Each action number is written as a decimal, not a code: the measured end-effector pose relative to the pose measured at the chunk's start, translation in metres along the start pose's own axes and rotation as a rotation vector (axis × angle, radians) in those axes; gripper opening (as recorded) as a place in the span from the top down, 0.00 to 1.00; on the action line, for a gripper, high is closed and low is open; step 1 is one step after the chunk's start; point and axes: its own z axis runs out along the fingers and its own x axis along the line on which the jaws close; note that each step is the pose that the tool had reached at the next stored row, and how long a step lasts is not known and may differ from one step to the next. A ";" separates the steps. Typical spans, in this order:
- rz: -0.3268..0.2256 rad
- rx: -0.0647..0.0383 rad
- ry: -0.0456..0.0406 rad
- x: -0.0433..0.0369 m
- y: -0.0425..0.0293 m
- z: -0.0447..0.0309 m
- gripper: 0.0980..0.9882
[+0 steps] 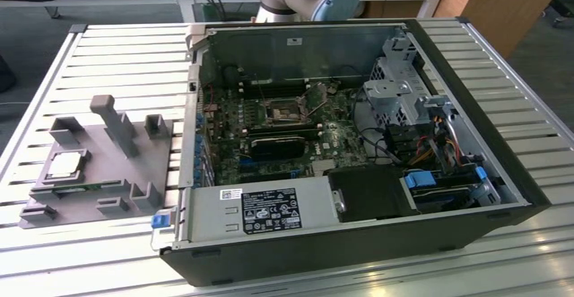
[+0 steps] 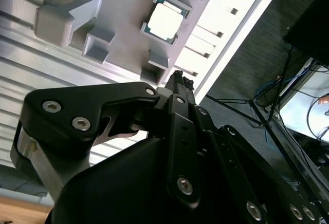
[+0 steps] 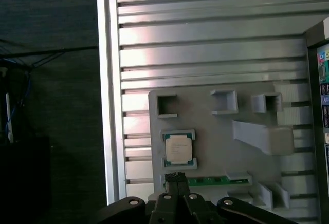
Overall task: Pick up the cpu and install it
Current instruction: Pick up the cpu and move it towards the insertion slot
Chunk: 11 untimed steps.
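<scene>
First wrist view: claw (image 3: pixel 176 176) tips are pressed together with nothing between them, over the near edge of the grey fixture tray (image 3: pixel 216 131). The cpu (image 3: pixel 179 148) lies flat in its tray pocket just ahead of the tips, not touching. It's a square chip, so there's no long axis to align on. Exterior view: the tray sits on the tabletop (image 1: pixel 117 62) at the exterior view's left, and the open computer case (image 1: pixel 359 243) stands beside it on the right.

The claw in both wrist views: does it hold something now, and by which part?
Nothing is held. The claw is shut with bare tips; the small square silver-topped cpu lies seated in the grey plastic tray, apart from it.
</scene>
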 end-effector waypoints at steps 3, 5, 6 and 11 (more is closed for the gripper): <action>0.000 0.000 -0.0001 0.0002 -0.0005 0.0040 0.99; 0.000 0.000 0.0048 0.0000 -0.0015 0.0084 0.99; 0.000 0.000 0.0059 0.0000 -0.0016 0.0094 0.99; 0.000 0.001 0.0100 -0.0003 -0.0033 0.0166 0.85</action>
